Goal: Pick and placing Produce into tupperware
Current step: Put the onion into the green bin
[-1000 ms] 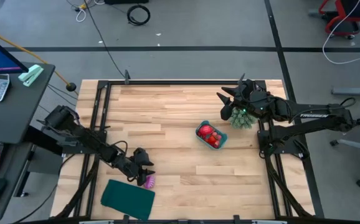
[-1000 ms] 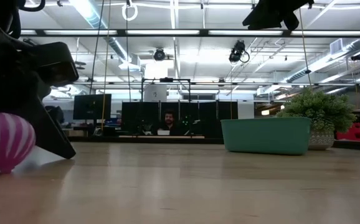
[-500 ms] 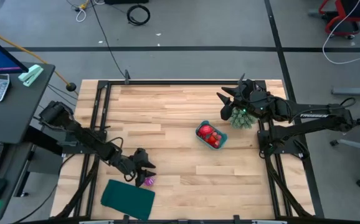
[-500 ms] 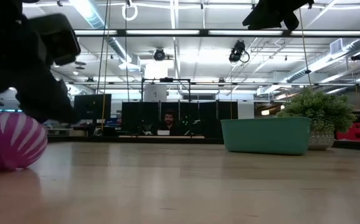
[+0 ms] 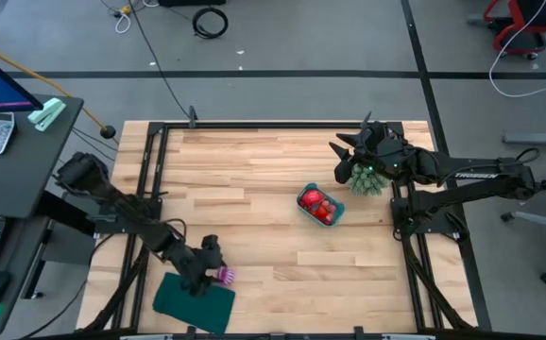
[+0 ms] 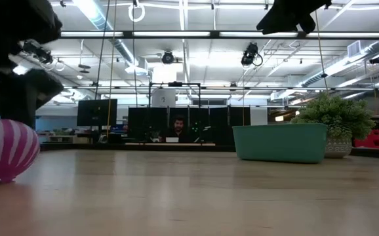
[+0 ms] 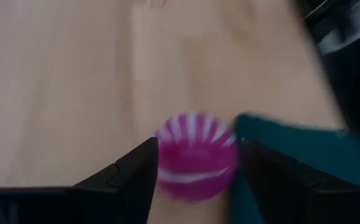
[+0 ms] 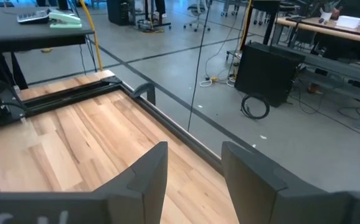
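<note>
The purple-and-pink striped ball (image 5: pixel 224 275) rests on the wooden table near its front left, beside the corner of the dark teal sheet (image 5: pixel 193 300). It also shows in the low view (image 6: pixel 4 149). My left gripper (image 5: pixel 205 268) is open and low at the ball. In the left wrist view the ball (image 7: pixel 195 157) lies between its two fingertips. The small teal tub (image 5: pixel 319 205) holds red produce right of the table's middle. My right gripper (image 5: pixel 344 151) is open and empty, raised at the far right next to the green clump (image 5: pixel 367 178). My left gripper has one finger (image 7: pixel 136 177) on each side of the striped ball, coming from above at a slant. The wrist view is blurred, so I cannot tell whether the fingers touch the ball. The ball's underside is on the table.
The green bushy clump in its pot stands just right of the tub (image 6: pixel 280 142) in the low view. The black table frame (image 5: pixel 150 170) runs along the left and right edges. Bare wood lies between the ball and the tub.
My left gripper has gone toward the table's near edge and turned, and its fingers now stand on either side of the striped ball, by the sheet's corner. The ball stays on the table, about where it was.
</note>
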{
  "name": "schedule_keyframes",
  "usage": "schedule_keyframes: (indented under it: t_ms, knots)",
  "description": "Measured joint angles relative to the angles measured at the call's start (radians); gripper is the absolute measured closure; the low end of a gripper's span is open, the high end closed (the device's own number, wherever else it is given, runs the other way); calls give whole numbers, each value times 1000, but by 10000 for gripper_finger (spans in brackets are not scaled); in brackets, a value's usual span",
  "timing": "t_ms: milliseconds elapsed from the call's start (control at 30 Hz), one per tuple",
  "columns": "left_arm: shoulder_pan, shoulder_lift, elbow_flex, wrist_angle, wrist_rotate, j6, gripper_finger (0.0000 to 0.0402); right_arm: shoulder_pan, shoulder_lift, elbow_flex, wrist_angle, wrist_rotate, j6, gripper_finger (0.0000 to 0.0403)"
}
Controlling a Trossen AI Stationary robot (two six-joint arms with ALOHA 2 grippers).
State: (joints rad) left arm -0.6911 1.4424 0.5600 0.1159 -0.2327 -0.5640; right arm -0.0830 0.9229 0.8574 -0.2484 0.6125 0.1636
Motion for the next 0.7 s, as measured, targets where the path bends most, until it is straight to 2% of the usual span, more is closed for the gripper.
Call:
schedule_keyframes:
  t_ms: [100,300,567,700]
  knots:
    - [0,20,8,-68,-23,-4,150,0,0,0,0,-6,22,243]
    - [-3,73,9,-13,-26,9,129,0,0,0,1,-16,42,243]
    - [3,165,11,22,-42,17,133,0,0,0,1,-16,38,243]
    - [6,170,9,51,-62,108,139,0,0,0,1,-16,38,243]
